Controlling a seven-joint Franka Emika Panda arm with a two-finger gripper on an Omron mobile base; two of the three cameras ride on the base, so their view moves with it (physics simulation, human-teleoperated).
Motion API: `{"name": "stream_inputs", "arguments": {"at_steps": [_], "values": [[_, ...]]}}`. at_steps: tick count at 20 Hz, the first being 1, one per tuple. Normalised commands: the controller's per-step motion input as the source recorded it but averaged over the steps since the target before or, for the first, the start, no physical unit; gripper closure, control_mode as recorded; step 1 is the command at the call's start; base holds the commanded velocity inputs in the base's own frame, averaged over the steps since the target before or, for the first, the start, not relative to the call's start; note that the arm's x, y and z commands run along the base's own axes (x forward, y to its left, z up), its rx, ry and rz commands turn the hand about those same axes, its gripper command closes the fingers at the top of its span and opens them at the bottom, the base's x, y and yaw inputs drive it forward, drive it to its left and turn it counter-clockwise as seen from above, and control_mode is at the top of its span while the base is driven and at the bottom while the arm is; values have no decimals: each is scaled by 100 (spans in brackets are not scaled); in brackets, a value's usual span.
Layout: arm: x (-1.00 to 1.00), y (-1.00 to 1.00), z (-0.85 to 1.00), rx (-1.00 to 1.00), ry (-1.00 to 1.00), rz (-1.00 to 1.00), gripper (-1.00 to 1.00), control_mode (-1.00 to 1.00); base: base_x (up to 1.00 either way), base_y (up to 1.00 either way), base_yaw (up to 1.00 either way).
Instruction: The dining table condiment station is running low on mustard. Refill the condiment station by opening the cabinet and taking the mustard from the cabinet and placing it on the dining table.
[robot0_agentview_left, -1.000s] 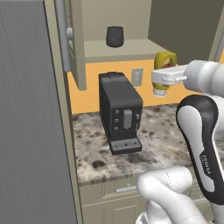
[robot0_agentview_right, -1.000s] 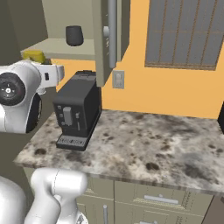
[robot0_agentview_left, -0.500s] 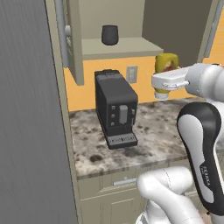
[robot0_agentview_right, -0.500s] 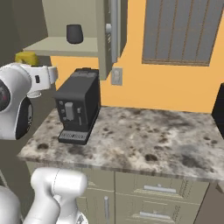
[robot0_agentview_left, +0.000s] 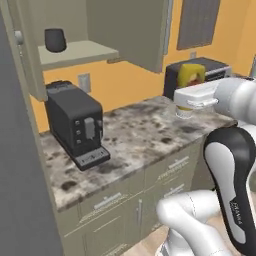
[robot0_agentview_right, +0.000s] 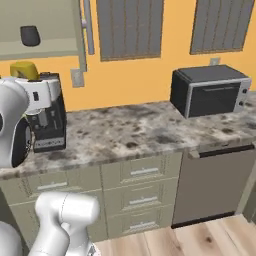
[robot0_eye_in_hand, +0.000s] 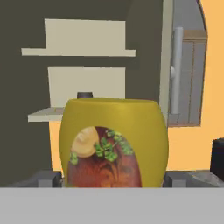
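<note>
While the cabinet (robot0_agentview_left: 125, 30) stands open above the coffee machine (robot0_agentview_left: 75, 122), the mustard (robot0_eye_in_hand: 113, 144) sits between the fingers of the tool (robot0_agentview_left: 192, 90), jaws set wide and pinching the bottle's flanks, carried in the air above the stone counter (robot0_agentview_left: 145, 130). Bottle looks light, smooth plastic, likely squeezable and a bit slick; a hold across the fat middle, as now, seems safest. Dining table not visible from here.

Arm holding mustard (robot0_agentview_left: 191, 76) by open cabinet (robot0_agentview_left: 75, 50)
Mustard is sitting in the gripper (robot0_agentview_left: 192, 95), right of coffee machine (robot0_agentview_left: 75, 122); black cup (robot0_agentview_left: 55, 40) is resting on the cabinet shelf above the machine.
</note>
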Motion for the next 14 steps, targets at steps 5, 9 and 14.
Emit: {"name": "stream_inputs", "arguments": {"at_steps": [5,9,14], "values": [[0,0,0,0,0,0,100,100,-19,10,-93],[0,0,0,0,0,0,100,100,-17,5,-96],[0,0,0,0,0,0,100,100,-7,3,-96]]}}
